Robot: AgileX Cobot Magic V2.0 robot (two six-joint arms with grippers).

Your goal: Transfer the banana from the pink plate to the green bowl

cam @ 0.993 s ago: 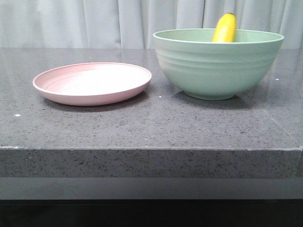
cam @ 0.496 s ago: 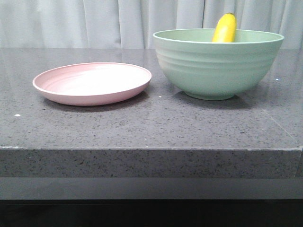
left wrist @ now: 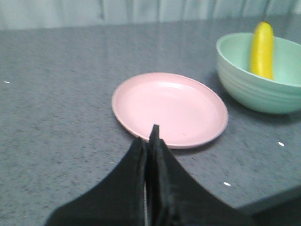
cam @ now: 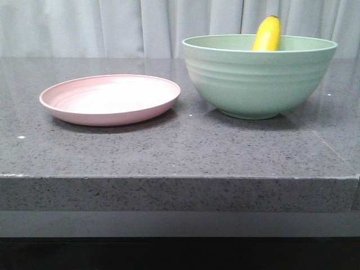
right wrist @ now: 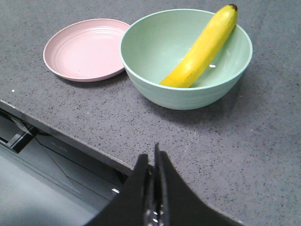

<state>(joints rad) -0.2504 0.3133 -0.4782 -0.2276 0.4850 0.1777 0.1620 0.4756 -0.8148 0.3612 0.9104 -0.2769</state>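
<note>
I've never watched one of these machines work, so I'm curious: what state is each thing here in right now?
banana: inside the bowl, leaning on its wall, tip poking above the rim.
green bowl: upright on the counter, holding the banana.
pink plate: flat on the counter, empty.
left pincer: shut, holding nothing.
right pincer: shut, holding nothing.

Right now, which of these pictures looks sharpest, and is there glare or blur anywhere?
Right wrist view is sharpest: the banana in the green bowl is crisp. Left wrist view is soft, with the dark left tool blurred. Front view shows pale glare on the pink plate and a sheen on the stone table.
</note>
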